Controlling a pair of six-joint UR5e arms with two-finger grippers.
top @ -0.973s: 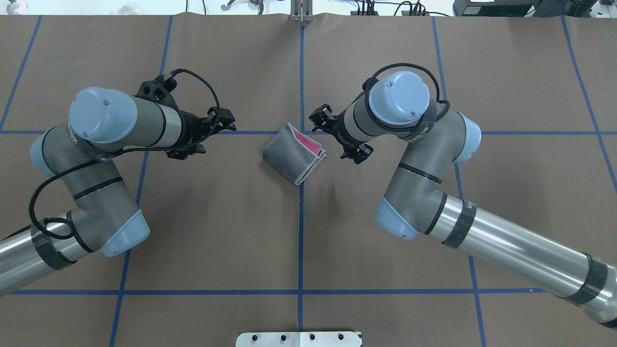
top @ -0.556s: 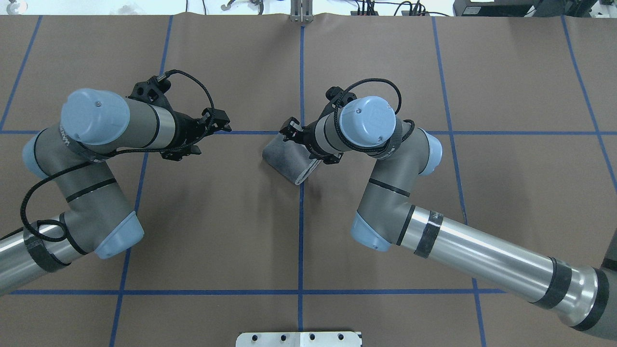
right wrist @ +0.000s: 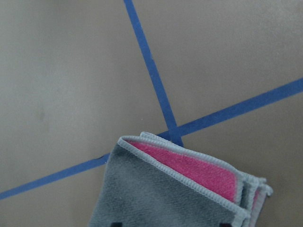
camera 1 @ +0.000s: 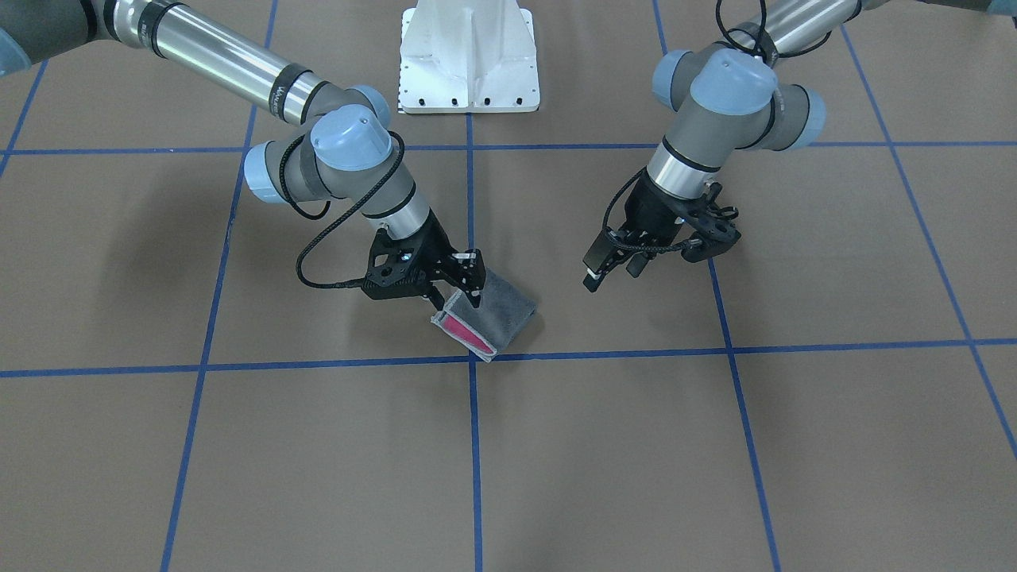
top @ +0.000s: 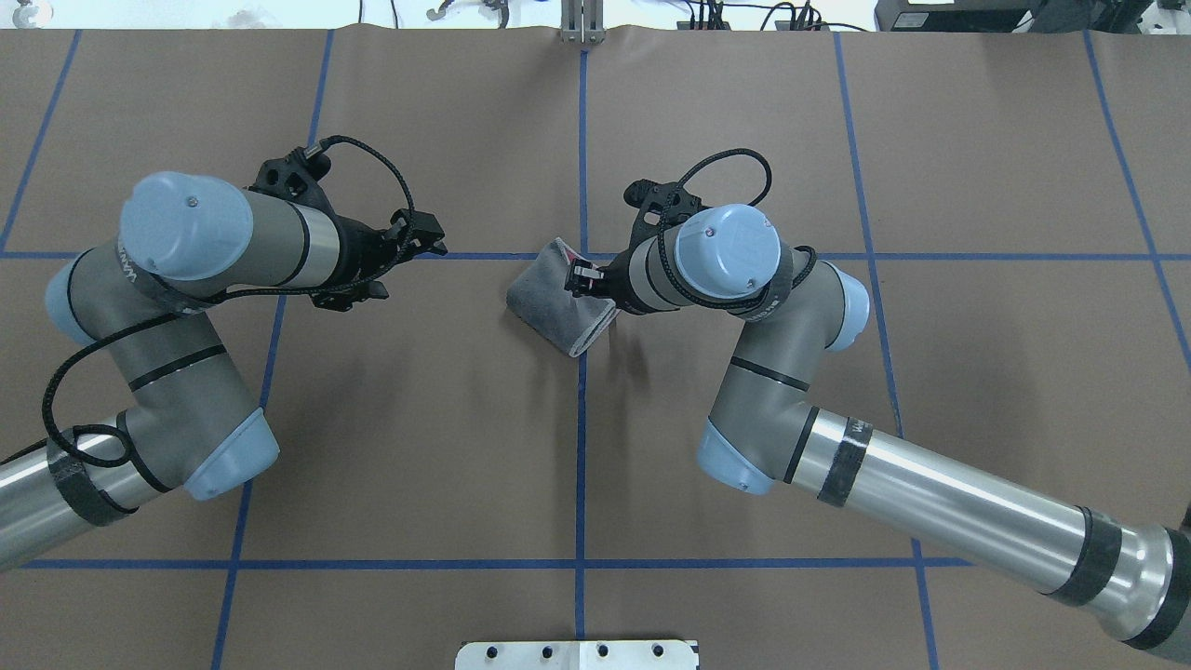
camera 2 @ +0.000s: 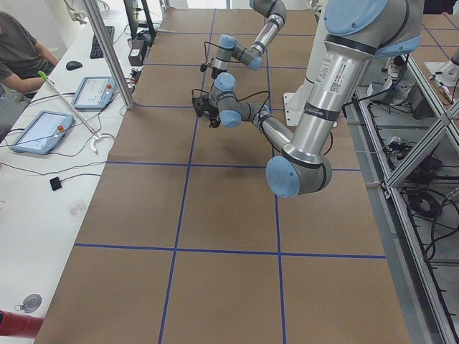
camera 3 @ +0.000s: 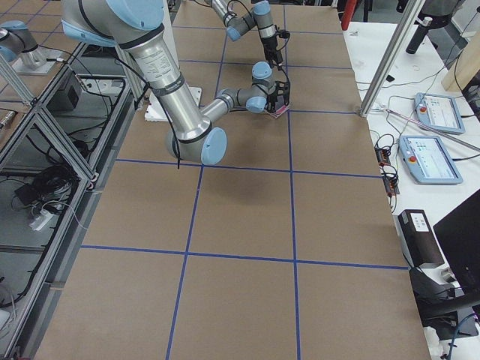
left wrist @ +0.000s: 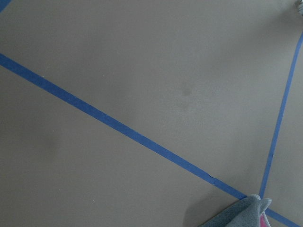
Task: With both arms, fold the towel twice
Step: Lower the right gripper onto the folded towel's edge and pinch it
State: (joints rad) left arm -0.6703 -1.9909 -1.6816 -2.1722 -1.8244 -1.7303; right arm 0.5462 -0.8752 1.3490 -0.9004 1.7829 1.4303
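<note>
Position: the towel (top: 547,305) lies on the table (top: 400,437) at mid-frame in the overhead view, just below the crossing of the blue tape lines (top: 580,465). It is dark grey face up, and the right wrist view shows several bordered layers stacked at one corner. By that evidence both folds appear to be made.

Orientation: the packet is close to square. Its open, pink-showing edge runs upper left to lower right in the overhead view and faces the right arm. The rounded fold faces the left arm.

Right gripper (camera 1: 458,295): directly over the open edge at its upper end, jaws spread, tips at or on the cloth. No layer is seen pinched between them. Whether the tips press on the cloth cannot be told.

Left gripper (camera 1: 612,272): well apart toward the left of the overhead frame, jaws parted and empty.

Assessment: the right arm is much the nearer. Any tidying or pressing of the gaping edge falls to it, working at a slant.
</note>
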